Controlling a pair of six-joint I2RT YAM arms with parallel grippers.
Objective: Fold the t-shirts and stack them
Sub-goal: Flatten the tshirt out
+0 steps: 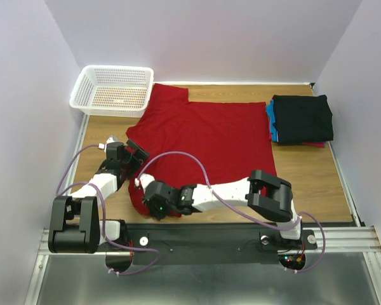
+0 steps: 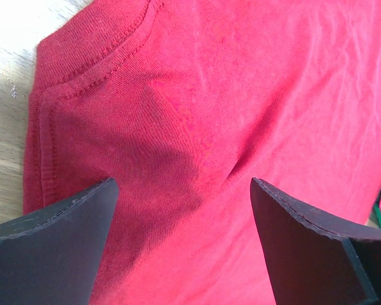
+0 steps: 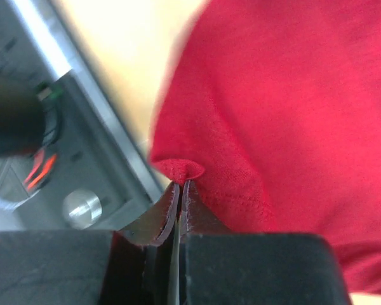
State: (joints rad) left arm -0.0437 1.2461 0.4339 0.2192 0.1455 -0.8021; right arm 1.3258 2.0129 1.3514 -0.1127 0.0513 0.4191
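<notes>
1. Judging from how things lie, you have a stack of folded t-shirts (image 1: 301, 119) done at the far right of the table (image 1: 305, 171). The red t-shirt (image 1: 209, 136) lies spread open mid-table, not yet folded.
2. Your right gripper (image 3: 180, 190) is clamped tight on the shirt's near-left hem.
3. Your left gripper (image 2: 184, 184) hangs wide apart over the shirt's left edge, gripping nothing.

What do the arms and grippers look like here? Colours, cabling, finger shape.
Both match: left arm and right arm have white links, black blocky joints, and lilac cables looping alongside. The fingers are flat black wedges with ridged edges.
</notes>
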